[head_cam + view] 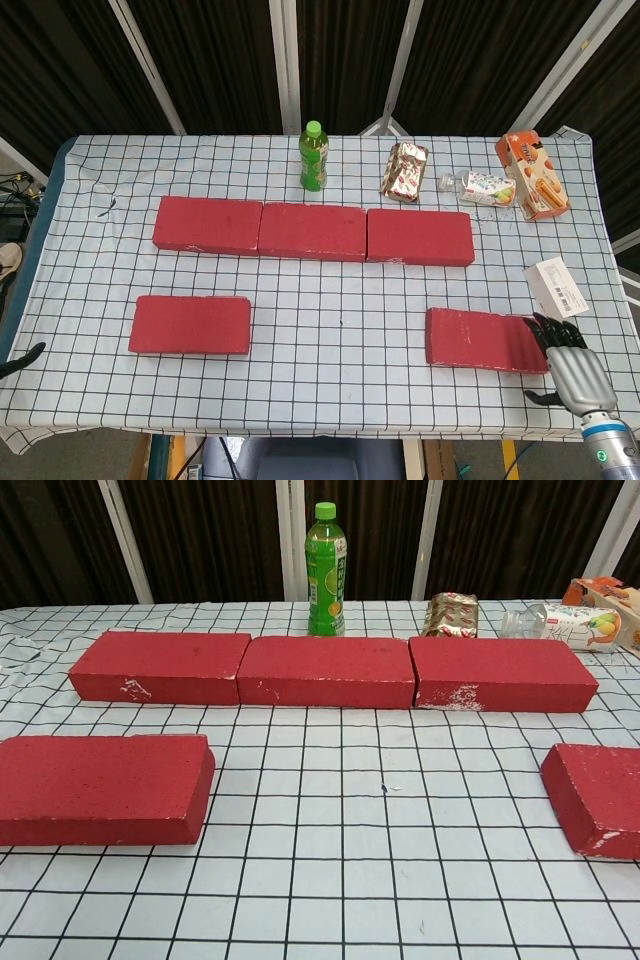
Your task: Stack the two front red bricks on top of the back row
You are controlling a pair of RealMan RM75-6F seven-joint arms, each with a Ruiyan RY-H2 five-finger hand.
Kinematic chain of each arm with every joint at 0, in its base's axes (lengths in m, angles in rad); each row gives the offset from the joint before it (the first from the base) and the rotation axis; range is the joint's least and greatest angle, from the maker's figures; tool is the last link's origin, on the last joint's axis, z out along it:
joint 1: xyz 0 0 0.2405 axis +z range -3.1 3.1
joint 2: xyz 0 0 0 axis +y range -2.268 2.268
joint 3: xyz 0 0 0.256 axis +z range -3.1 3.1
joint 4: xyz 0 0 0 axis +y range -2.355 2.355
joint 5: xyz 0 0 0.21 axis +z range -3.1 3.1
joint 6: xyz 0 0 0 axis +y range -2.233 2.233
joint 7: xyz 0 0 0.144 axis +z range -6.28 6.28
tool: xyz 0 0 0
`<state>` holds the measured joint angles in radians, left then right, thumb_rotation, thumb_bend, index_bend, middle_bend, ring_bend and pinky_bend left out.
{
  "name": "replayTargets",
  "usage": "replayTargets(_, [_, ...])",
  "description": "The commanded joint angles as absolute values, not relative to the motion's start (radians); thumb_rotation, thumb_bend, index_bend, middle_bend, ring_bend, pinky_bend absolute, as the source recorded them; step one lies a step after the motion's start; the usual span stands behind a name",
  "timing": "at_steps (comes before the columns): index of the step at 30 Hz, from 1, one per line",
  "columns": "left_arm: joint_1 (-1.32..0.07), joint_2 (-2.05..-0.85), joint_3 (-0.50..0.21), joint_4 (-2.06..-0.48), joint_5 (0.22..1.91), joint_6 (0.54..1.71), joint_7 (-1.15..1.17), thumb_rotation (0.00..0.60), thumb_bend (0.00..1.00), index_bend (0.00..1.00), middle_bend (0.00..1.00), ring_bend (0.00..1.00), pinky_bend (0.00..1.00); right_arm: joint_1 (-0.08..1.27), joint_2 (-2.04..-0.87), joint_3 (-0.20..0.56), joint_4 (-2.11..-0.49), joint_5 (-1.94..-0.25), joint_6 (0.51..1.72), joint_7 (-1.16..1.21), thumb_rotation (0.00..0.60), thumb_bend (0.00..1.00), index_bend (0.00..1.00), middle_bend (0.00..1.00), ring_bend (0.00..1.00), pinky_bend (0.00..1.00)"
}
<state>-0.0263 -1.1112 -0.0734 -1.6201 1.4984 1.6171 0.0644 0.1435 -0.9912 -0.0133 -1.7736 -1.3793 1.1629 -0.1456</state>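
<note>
Three red bricks form the back row: left (207,225), middle (312,231) and right (420,237), end to end. The front left brick (190,324) and the front right brick (486,340) lie flat on the checked cloth. My right hand (562,362) hovers at the front right brick's right end with fingers spread and nothing held; I cannot tell if its fingertips (541,327) touch the brick. Only a dark tip of my left hand (24,358) shows at the left table edge. The chest view shows both front bricks (100,785) (598,795) and no hands.
Behind the back row stand a green bottle (313,157), a snack packet (404,171), a lying plastic bottle (483,187) and an orange box (533,175). A white box (556,287) lies near the right edge, just beyond my right hand.
</note>
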Motion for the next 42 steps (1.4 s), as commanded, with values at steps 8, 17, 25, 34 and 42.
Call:
replayTargets(8, [-0.026, -1.105, -0.076, -1.616, 1.489, 1.609, 0.048, 0.600, 0.16, 0.07, 0.00, 0.00, 0.05, 0.210, -1.014, 0.007, -1.847, -1.274, 1.085, -0.270, 0.600, 0.15, 0.00, 0.00, 0.00, 0.00])
replayTargets(17, [-0.023, -1.108, -0.082, -1.610, 1.480, 1.613, 0.057, 0.600, 0.16, 0.07, 0.00, 0.00, 0.05, 0.278, -1.061, 0.039, -1.843, -1.156, 1.024, -0.364, 0.600, 0.15, 0.00, 0.00, 0.00, 0.00])
replayTargets(25, [-0.025, -1.110, -0.084, -1.614, 1.475, 1.607, 0.068, 0.600, 0.16, 0.07, 0.00, 0.00, 0.05, 0.341, -1.064, 0.054, -1.851, -1.052, 0.964, -0.428, 0.600, 0.15, 0.00, 0.00, 0.00, 0.00])
replayTargets(34, [-0.026, -1.115, -0.085, -1.617, 1.472, 1.605, 0.086, 0.600, 0.16, 0.06, 0.00, 0.00, 0.05, 0.406, -1.060, 0.060, -1.868, -0.949, 0.928, -0.503, 0.600, 0.15, 0.00, 0.00, 0.00, 0.00])
replayTargets(42, [-0.030, -1.116, -0.089, -1.616, 1.459, 1.593, 0.095, 0.600, 0.16, 0.06, 0.00, 0.00, 0.05, 0.459, -1.074, 0.055, -1.862, -0.855, 0.910, -0.560, 0.600, 0.15, 0.00, 0.00, 0.00, 0.00])
